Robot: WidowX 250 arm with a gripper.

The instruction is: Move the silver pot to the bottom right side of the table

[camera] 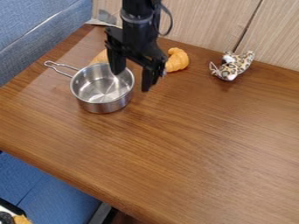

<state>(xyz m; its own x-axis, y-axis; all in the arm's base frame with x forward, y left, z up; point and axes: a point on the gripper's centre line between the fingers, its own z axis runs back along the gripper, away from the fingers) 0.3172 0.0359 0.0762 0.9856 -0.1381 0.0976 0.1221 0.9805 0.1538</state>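
One round, shiny metal pot point(105, 106) sits on the wood-grained table point(198, 144).

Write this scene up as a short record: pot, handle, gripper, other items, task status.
pot: silver, upright, upper left part of the table
handle: wire loop, pointing to the view's upper left
gripper: open, over the pot's right rim
other items: croissant behind the gripper; spotted toy farther right
task status: pot not yet at bottom right
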